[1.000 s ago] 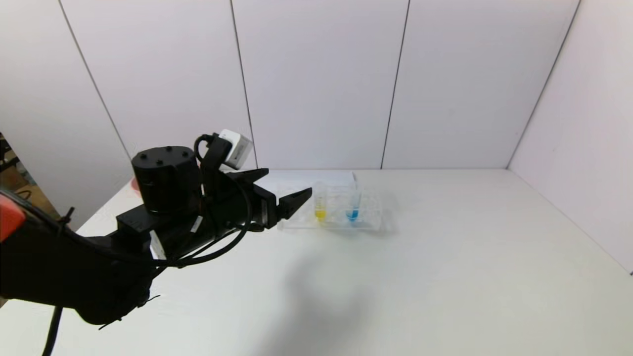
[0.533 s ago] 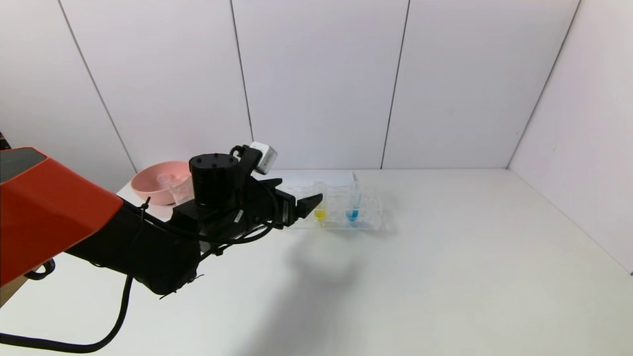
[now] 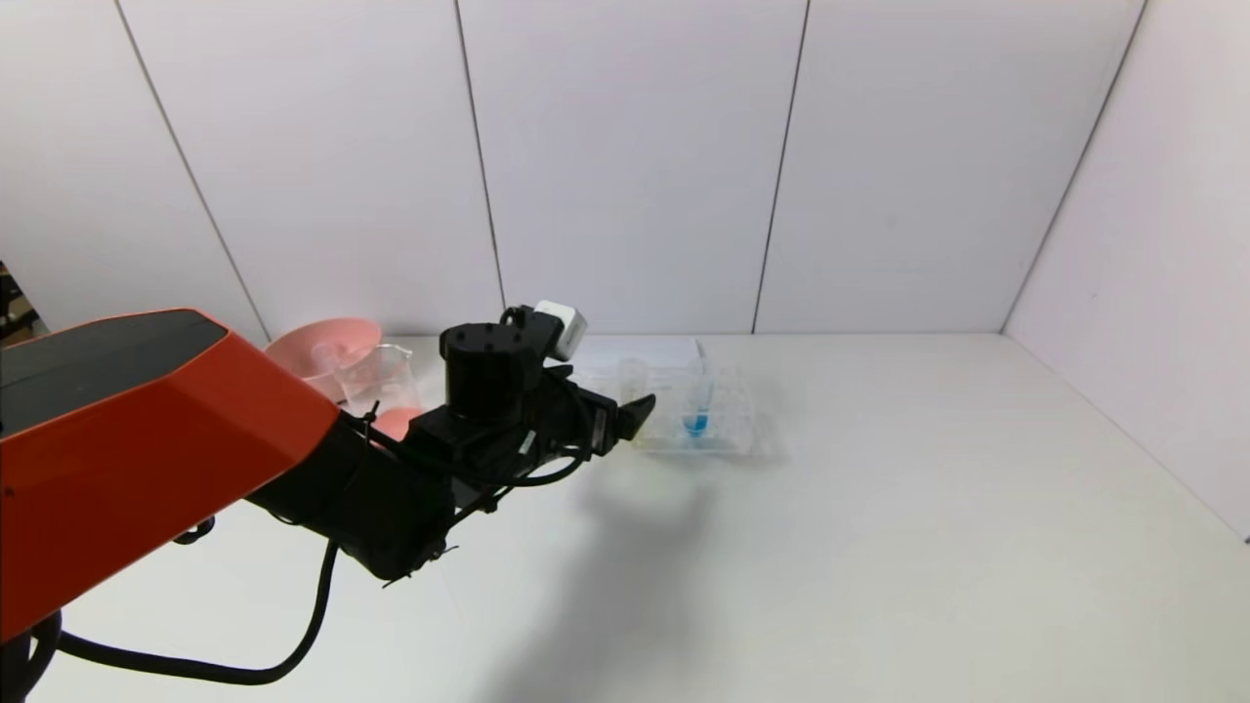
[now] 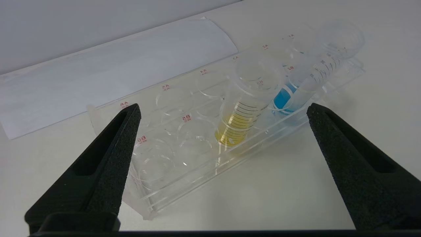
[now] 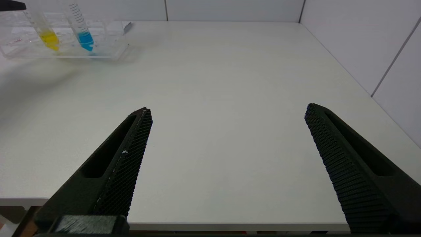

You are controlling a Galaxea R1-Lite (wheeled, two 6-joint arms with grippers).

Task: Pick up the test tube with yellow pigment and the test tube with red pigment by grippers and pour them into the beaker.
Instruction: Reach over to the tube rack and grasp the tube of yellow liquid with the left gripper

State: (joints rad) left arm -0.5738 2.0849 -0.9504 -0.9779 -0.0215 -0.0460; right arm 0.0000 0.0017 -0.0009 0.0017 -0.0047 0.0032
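The test tube with yellow pigment (image 4: 241,115) stands in a clear multi-hole rack (image 4: 171,184), beside a tube with blue liquid (image 4: 296,89). My left gripper (image 4: 223,106) is open, just short of the rack, with the yellow tube ahead between its spread fingers and nothing held. In the head view the left gripper (image 3: 625,410) covers the yellow tip; the tube's top (image 3: 631,374) shows. The beaker (image 3: 379,376) stands at the far left, with a reddish-orange tint at its base. The test tube with red pigment is out of view. My right gripper (image 5: 227,108) is open and empty above the table's near edge.
A pink bowl (image 3: 312,351) sits behind the beaker at the table's left edge. A white paper sheet (image 4: 115,69) lies behind the rack. White walls close the table's back and right side. From the right wrist the rack (image 5: 108,49) is far off.
My left arm has reached forward and to the right, bringing its open gripper up to the rack. It now hides the yellow tip and has uncovered the pink bowl and beaker.
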